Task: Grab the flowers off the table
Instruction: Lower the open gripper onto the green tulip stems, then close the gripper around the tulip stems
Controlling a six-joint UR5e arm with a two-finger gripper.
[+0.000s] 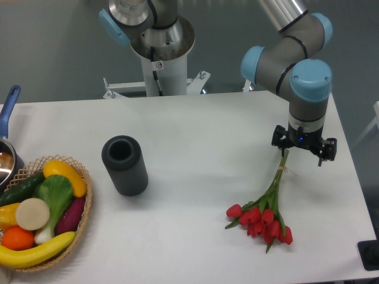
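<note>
The flowers (263, 220), a small bunch of red tulips on thin green stems, lie on the white table (201, 130) at the front right. The red heads point to the front edge and the stem ends run up toward the back right. My gripper (304, 145) hangs directly over the stem ends, its two black fingers (277, 139) spread wide on either side, so it is open. The stem tips disappear under the gripper body. The bunch rests flat on the table.
A black cylinder (124, 165) stands upright left of centre. A wicker basket (44, 216) of colourful vegetables sits at the front left, with a pot with a blue handle (8, 112) behind it. A second robot base (159, 50) stands behind the table.
</note>
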